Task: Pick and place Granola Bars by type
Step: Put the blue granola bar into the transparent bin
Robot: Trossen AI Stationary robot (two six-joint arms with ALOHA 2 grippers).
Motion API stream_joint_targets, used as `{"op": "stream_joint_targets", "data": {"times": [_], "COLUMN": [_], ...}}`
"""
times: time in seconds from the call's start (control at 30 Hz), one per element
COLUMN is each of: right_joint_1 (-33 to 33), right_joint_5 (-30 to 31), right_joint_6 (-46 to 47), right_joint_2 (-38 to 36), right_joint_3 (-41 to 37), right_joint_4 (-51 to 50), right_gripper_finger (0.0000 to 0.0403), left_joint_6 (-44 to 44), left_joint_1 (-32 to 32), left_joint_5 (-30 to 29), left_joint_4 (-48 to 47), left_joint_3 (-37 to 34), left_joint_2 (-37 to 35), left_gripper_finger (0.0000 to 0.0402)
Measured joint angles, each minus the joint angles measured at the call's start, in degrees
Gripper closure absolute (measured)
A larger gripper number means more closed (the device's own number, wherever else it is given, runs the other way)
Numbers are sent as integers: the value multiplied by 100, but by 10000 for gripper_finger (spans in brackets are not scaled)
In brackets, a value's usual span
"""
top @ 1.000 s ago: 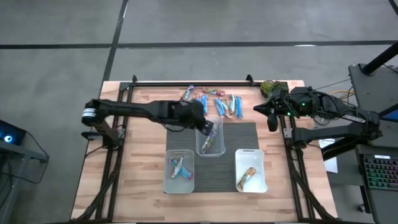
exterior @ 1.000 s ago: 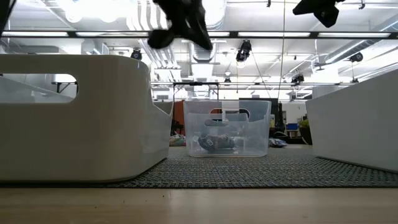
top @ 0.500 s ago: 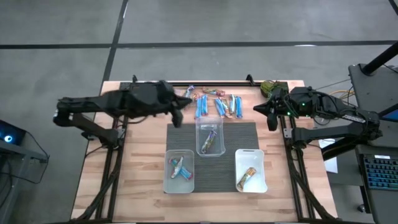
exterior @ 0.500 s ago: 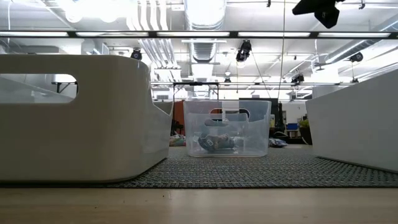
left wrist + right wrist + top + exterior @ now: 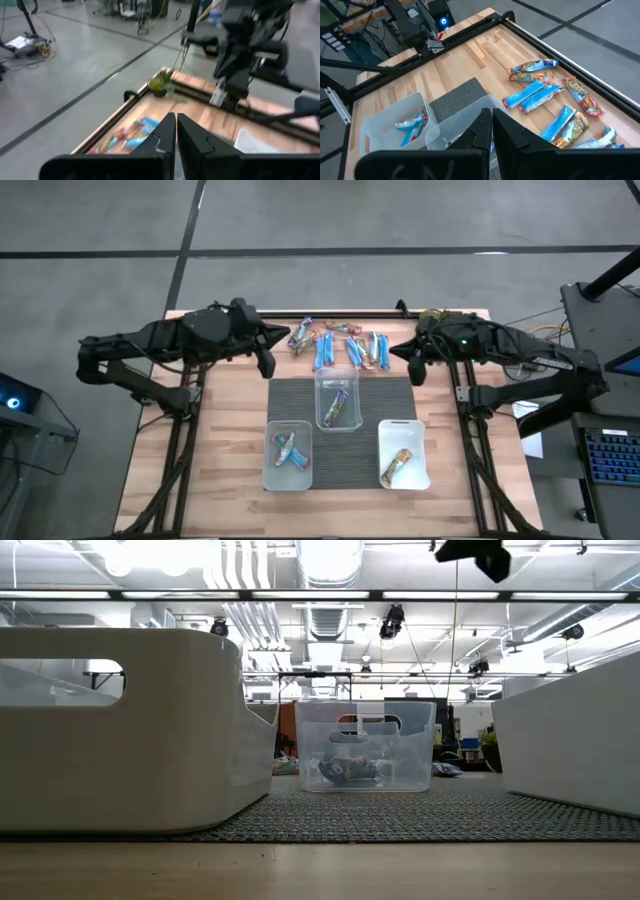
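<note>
The left gripper [image 5: 268,364] has swung back off the middle tub [image 5: 338,400] to the table's left side, jaws clenched and empty, so that drop looks finished; the right gripper [image 5: 414,368], also clenched, drifts toward the Granola Bars [image 5: 340,346] along the far edge.

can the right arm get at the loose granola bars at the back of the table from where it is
Probably yes. The right gripper hangs shut just beside the loose granola bars, with only bare table between them. The clear tub sits nearer the front, out of the path. It would need to open first.
</note>
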Motion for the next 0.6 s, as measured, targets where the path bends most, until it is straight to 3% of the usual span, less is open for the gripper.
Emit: {"op": "stream_joint_targets", "data": {"times": [0.37, 0.6], "right_joint_1": [0, -2], "right_joint_5": [-1, 1], "right_joint_6": [-177, -300], "right_joint_2": [730, 781], "right_joint_3": [1034, 1355], "right_joint_4": [-166, -506], "right_gripper_finger": [394, 394], "left_joint_6": [399, 940], "left_joint_1": [22, 39], "left_joint_5": [27, 494], "left_joint_4": [-765, -743], "left_joint_3": [-11, -19], "left_joint_2": [-423, -941], "left_gripper_finger": [401, 401]}}
